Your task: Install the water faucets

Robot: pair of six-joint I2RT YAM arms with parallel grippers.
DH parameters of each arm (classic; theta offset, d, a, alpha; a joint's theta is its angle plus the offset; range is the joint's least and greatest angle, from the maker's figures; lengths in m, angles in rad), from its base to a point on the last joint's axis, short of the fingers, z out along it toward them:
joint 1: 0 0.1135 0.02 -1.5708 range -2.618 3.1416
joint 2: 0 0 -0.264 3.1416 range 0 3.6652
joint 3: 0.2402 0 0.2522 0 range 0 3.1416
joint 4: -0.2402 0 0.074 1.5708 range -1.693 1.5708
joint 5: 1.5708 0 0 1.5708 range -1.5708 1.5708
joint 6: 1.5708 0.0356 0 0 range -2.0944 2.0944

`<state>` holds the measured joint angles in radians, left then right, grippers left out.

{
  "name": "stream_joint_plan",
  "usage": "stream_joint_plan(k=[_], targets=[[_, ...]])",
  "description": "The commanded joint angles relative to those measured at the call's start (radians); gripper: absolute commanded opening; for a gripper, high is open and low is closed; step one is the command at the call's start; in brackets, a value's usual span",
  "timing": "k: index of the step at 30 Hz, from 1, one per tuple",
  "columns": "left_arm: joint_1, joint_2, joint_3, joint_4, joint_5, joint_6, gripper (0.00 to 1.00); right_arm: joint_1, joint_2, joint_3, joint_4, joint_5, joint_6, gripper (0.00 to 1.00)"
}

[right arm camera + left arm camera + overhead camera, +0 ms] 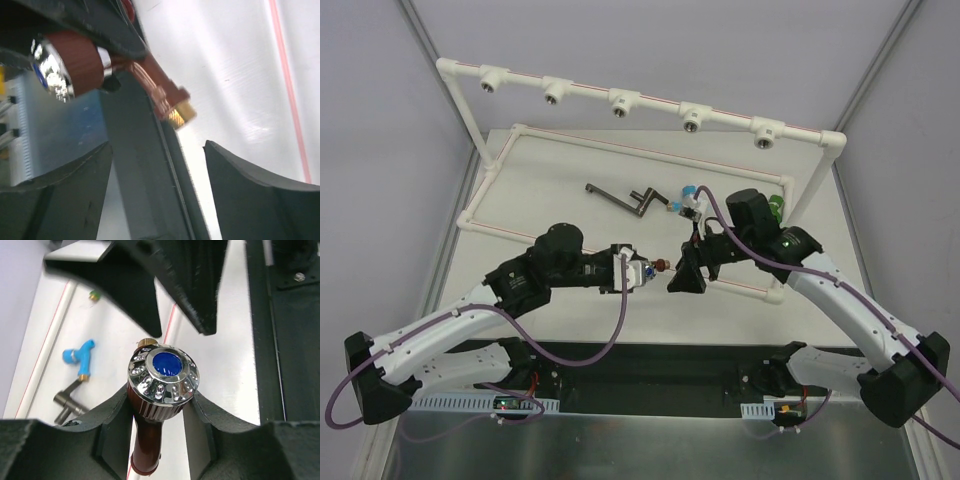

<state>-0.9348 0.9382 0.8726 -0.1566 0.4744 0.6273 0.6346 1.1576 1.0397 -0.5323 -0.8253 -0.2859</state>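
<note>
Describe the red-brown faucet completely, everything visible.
The red-brown faucet has a glossy reddish body, a shiny chrome-like ribbed knob with a blue center, and a brass threaded end. It is clamped in the left claw, with the knob facing that wrist camera. The brass end points toward the open right claw, which is not gripping it.

No readable text, brand or number in any view. The red-brown faucet point(162, 385) has a plain blue disc on its knob, no lettering. On the circuit boards point(506, 404) at 6 o'clock by the arm bases, any print is too small to read.
</note>
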Motion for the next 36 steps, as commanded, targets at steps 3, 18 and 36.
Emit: stream_joint_plan(k=[3,18,36], targets=[[0.004,-0.117,-0.058,0.152,-0.320,-0.279,0.00,-0.003,-0.137,0.088,0.008,0.334,-0.006,0.84],[0.503,-0.378,-0.092,0.086,-0.211,-0.817,0.00,-0.102,-0.138,0.378,-0.049,0.876,0.021,0.96],[1.053,-0.174,-0.139,0.541,0.263,-1.366,0.00,-0.687,-0.297,0.102,0.196,0.887,0.088,0.96]])
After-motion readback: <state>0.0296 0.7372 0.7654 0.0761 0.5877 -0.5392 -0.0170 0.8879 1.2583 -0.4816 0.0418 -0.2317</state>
